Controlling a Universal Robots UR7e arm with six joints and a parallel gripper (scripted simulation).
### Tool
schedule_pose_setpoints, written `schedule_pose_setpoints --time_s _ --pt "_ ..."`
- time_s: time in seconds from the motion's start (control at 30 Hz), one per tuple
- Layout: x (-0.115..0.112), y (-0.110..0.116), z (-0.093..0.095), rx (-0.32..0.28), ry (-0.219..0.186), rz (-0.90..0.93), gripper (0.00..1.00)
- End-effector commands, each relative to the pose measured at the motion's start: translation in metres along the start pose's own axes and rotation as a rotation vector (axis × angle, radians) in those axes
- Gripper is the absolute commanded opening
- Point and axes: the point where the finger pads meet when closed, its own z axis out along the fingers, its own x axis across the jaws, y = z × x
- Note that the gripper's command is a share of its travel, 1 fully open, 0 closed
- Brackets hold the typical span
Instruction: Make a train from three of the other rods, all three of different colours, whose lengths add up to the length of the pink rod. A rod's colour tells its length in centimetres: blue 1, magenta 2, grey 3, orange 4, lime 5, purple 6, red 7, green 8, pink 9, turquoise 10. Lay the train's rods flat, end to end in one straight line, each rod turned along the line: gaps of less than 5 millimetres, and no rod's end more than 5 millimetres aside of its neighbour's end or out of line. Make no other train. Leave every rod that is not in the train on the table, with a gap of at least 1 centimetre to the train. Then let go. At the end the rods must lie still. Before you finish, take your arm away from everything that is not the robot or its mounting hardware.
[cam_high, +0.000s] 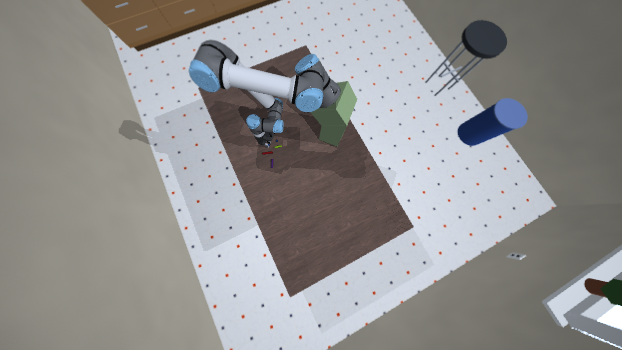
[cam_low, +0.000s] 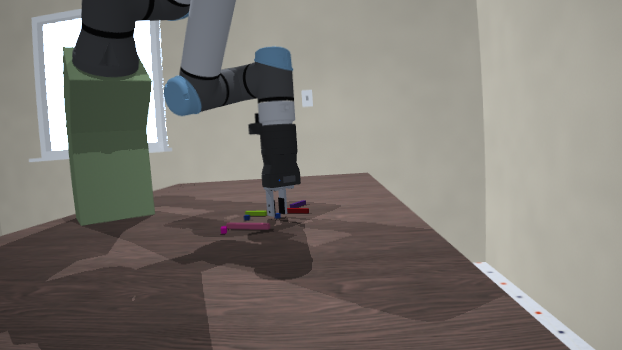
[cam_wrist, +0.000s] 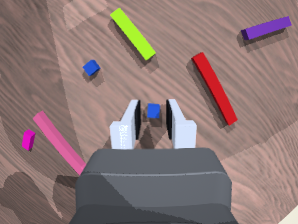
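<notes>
My gripper (cam_wrist: 153, 111) (cam_low: 276, 214) (cam_high: 265, 144) is open and stands low over the table, its fingers on either side of a small blue rod (cam_wrist: 153, 111) with a gap on each side. The rod lies on the table. A second blue rod (cam_wrist: 91, 67) (cam_low: 246, 217) lies to the left. A lime rod (cam_wrist: 133, 34) (cam_low: 256, 213) lies ahead on the left, and a red rod (cam_wrist: 214, 88) (cam_low: 298, 210) just to the right. A purple rod (cam_wrist: 266, 28) (cam_low: 298, 204) lies farther right. A pink rod (cam_wrist: 59, 141) (cam_low: 248, 226) and a short magenta rod (cam_wrist: 28, 139) (cam_low: 223, 230) lie at the left.
The arm's green pedestal (cam_low: 107, 150) (cam_high: 336, 112) stands at the table's left edge. The dark wooden table (cam_low: 400, 280) stretches well beyond the rods; its right edge drops to the dotted floor.
</notes>
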Motion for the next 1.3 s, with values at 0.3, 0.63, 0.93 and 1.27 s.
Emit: schedule_pose_setpoints --time_s 0.3,0.63,0.93,1.27 --pt "0.0 0.0 -0.047 -0.002 0.001 0.0 0.54" --pt "0.0 0.0 -0.077 -0.002 0.001 0.0 0.54" --pt "0.0 0.0 -0.084 -0.002 0.001 0.0 1.0" --pt "0.0 0.0 -0.084 -0.002 0.001 0.0 1.0"
